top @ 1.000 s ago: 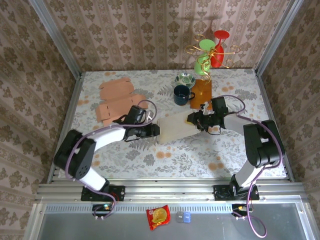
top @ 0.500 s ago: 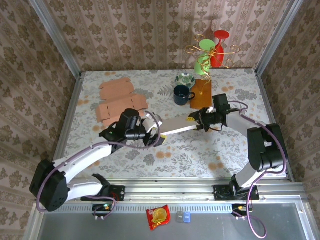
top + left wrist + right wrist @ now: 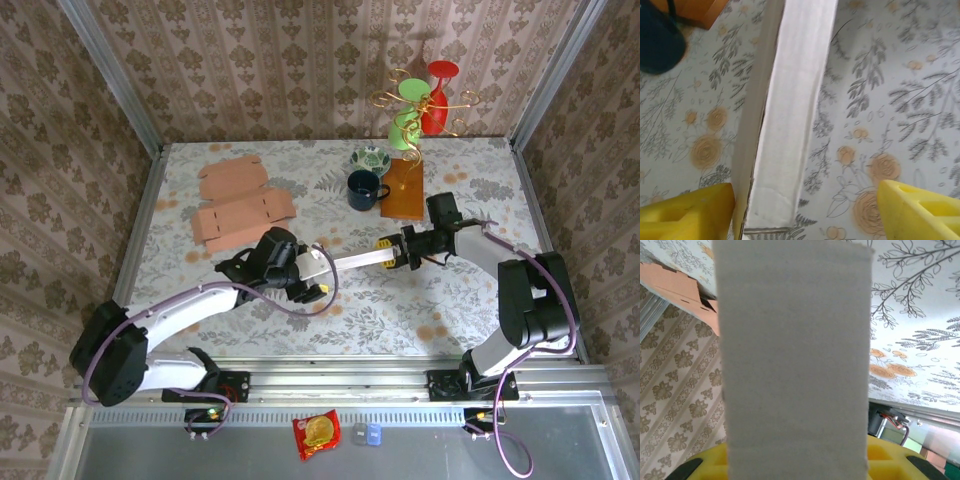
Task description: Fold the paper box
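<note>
Mia: Tabletop from the top cam, quick pls?

Jo: Table (image 3: pixel 450 300) w/ grey floral cloth, orange blooms. Alu rails (image 3: pixel 135 230) down the sides, beige patterned wallpaper (image 3: pixel 250 70) on 3 sides. Far right: wire stand (image 3: pixel 415 105) w/ green + red cups, patterned bowl (image 3: pixel 371 158), dark mug (image 3: pixel 363 189), and an orange board (image 3: pixel 402 188) just beside the mug. Far left: flat pinkish cardboard blanks (image 3: pixel 240 205). On the near ledge below the arm bases: red snack packet (image 3: pixel 318 432).

Mia: And the paper box (image 3: pixel 350 261)?

Jo: Mid-table, seen as a thin white strip btwn the two arms. The right gripper (image 3: pixel 388 252) clamps its right end; the left gripper (image 3: pixel 312 278) sits at its left end.

Mia: Left wrist cam?

Jo: Left gripper (image 3: pixel 802 210) is released, yellow fingers (image 3: pixel 685 212) spread wide. The paper box (image 3: pixel 790 125) runs up the frame, close by one finger and well apart from the other. Floral cloth below it. Mug (image 3: pixel 657 40) + a corner of the orange board (image 3: pixel 695 7) at top left.

Mia: Touching that finger?

Jo: Can't tell.

Mia: Right wrist cam?

Jo: A white panel of the paper box (image 3: pixel 795 355) rises from btwn the yellow fingers (image 3: pixel 885 460) of the right gripper (image 3: pixel 795 462), pinched firm. Behind it: cloth at right, cardboard blanks (image 3: pixel 675 285) upper left, wallpaper (image 3: pixel 675 390) at left, a rail at lower right.
</note>
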Tool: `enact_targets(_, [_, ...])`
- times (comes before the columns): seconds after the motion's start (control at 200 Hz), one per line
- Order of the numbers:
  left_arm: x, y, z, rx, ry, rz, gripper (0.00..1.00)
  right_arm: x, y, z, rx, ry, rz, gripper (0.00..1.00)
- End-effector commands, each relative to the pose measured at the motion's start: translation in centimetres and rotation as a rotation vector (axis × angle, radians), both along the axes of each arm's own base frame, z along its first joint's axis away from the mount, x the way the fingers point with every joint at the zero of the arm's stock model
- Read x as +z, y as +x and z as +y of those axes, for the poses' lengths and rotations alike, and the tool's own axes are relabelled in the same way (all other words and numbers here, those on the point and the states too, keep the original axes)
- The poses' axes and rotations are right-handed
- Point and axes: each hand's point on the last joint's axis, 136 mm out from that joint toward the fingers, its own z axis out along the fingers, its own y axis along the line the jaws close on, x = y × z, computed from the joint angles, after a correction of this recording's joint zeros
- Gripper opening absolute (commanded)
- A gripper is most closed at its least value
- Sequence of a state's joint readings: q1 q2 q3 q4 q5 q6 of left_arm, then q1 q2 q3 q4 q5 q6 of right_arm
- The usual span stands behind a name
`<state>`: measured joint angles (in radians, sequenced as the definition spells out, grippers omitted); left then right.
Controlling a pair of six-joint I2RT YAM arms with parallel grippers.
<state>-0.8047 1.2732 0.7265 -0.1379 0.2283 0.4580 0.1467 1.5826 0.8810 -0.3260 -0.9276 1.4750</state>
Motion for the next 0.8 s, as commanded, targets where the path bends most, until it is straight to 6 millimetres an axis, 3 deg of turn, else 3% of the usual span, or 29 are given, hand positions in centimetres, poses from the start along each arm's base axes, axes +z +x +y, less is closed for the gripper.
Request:
enact_targets(0.0, [0.6,1.2,-0.4,0.007,0.02,-0.068,0.74,-0.6,-2.2,0.0,-0.008,0.029,0.12,0.3])
enact_targets(0.19, [-0.2,1.1,-1.3,-0.015,0.037,-0.048,0.69,-1.0,-2.4,0.1,-0.027,0.042,0.147,0.3])
enact_targets(0.42, [0.2,2.0,-2.5,-0.018,0.031,-0.044,0.57,-2.0,-3.1,-0.1,-0.036,0.041,0.198,0.33])
enact_targets(0.62, [0.0,1.3,-3.1,-0.058,0.026,0.016,0.38,-3.6,-2.7,-1.1,-0.079,0.016,0.212,0.54])
enact_targets(0.795, [-0.6,1.1,-2.6,-0.06,0.059,0.067,0.3,-2.2,-0.9,-1.9,-0.076,-0.011,0.142,0.7])
